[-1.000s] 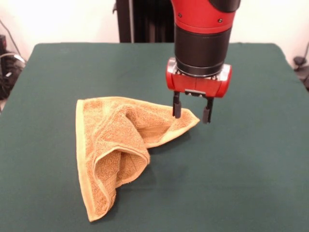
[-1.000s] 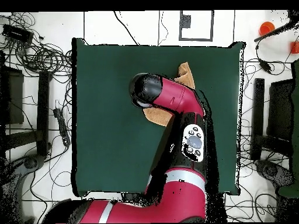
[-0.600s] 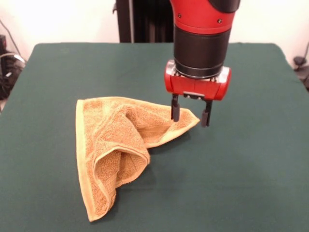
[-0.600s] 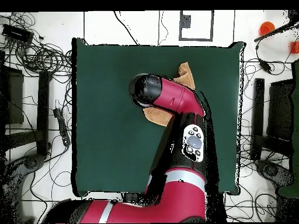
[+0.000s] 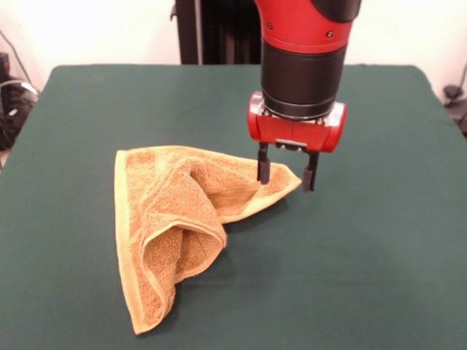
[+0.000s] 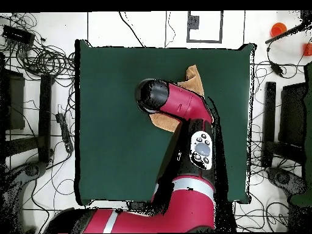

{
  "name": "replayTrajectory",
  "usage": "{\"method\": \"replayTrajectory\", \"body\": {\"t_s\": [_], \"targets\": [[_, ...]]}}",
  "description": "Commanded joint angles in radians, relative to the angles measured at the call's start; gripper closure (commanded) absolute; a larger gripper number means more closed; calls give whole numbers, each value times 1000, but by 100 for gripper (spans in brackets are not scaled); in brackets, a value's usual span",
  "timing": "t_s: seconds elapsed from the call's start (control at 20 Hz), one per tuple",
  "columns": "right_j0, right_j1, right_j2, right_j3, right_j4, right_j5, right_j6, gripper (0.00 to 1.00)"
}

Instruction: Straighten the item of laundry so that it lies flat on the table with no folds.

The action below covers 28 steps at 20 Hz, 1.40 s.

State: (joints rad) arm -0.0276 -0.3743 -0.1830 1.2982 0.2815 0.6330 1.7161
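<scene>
Nearest the camera in the front view, the lowest corner of the towel (image 5: pixel 175 233) is seen close to the near edge of the green surface (image 5: pixel 365 277), left of centre. From that corner the golden-orange cloth is spread upward and outward in a rough triangle, with one long hemmed edge laid along its left side. The middle of the towel is folded over on itself: a thick rolled fold is raised above the surface, and a dark hollow is left beneath it. A paler border is seen along the outer edges. Farther back, a pointed corner of the towel is stretched to the right and laid flat on the surface. Over that corner the fingers (image 5: pixel 286 172) are held apart, one dark tip placed above the cloth just inside the point and the other just past it, over bare green; nothing is gripped between them. Whether the tips are touching the cloth cannot be told. Above them the red gripper body and the black and red arm (image 5: pixel 303 65) are seen upright. In the overhead view the towel (image 6: pixel 194 79) is largely hidden by the arm (image 6: pixel 183 106), with only parts shown beside it, near the surface's (image 6: pixel 116 122) edge farthest from the robot's base.
</scene>
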Motion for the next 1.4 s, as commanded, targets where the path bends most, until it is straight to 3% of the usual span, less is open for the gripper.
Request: {"method": "replayTrajectory", "body": {"t_s": [0.05, 1.4], "targets": [[26, 73, 95, 121, 28, -19, 222, 0], [11, 110, 156, 155, 37, -149, 209, 0]]}}
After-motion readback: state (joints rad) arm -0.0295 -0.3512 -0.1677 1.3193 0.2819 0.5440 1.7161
